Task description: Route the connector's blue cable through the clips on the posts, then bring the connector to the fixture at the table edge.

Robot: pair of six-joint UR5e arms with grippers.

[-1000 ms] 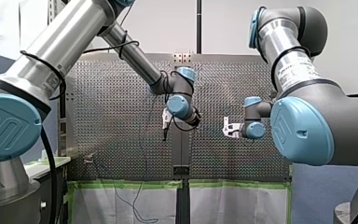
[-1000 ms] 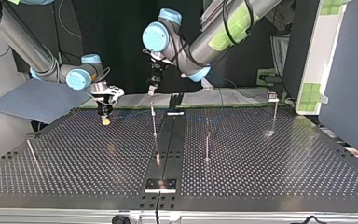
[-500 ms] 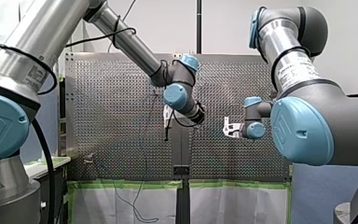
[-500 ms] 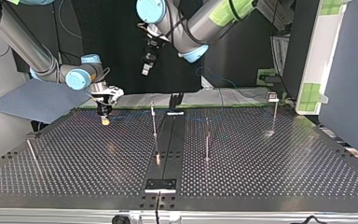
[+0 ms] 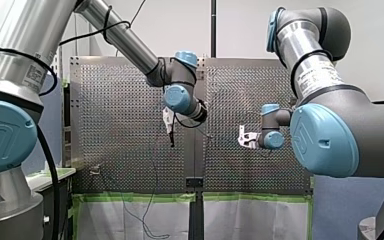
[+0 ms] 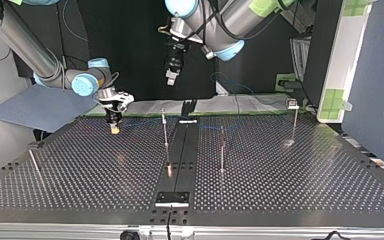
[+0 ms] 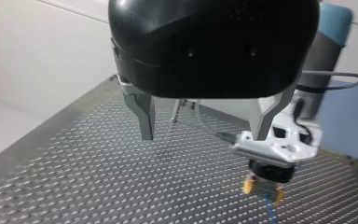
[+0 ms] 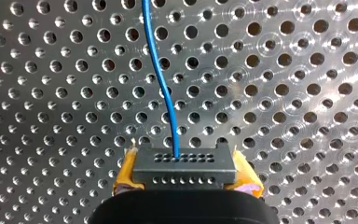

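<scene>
My right tool (image 8: 186, 176) is clamped on the connector (image 8: 184, 161). In the right wrist view the dark, many-holed block sits crosswise between the yellow pads (image 8: 127, 171), one pad pressed to each end, its holed face turned away from the wrist. The blue cable (image 8: 161, 79) leaves a middle hole of that face and runs ahead of the tool in a gentle bend over the perforated desk (image 8: 307, 93), out past the view's edge. In the top view this tool hangs point-down at the view's left, close over the desk near its far edge, with the nearest thin post (image 6: 164, 127) off to its side toward the middle. Whether the connector touches the surface I cannot tell.

My left tool (image 7: 204, 135) stands apart: its two metal fingers (image 7: 144, 112) are spread wide with nothing between them. It hangs well above the desk. In the left wrist view the right tool shows below and beyond one finger, yellow pads down, the blue cable trailing from under them. The connector lies well apart from the left tool, lower and toward the top view's left, held wholly by the right one
</scene>
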